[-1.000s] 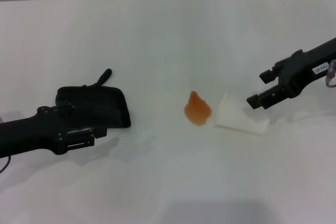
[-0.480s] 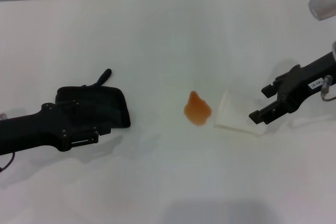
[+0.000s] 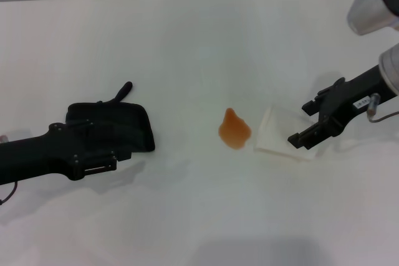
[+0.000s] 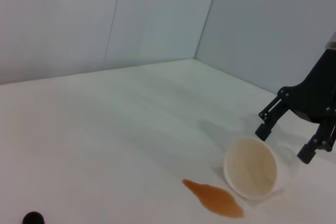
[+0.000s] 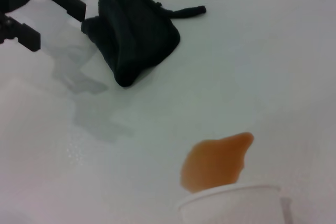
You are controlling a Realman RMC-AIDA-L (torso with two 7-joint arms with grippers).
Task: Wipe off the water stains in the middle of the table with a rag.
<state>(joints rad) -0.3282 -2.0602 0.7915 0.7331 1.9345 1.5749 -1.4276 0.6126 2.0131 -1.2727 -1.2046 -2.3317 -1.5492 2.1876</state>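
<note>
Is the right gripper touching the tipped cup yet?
Apart. The left wrist view shows the right gripper open, with bare table between its fingertips and the cup; its shadow lies behind the cup.

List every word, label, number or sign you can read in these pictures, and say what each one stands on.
Two texts: a small white label on the right arm, just behind the right claw in the head view. Its dark print is too small to read. The other is cut-off lettering on a white part at the top right corner of the left wrist view.
No text shows on the rag, the cup, the table or the left claw.
</note>
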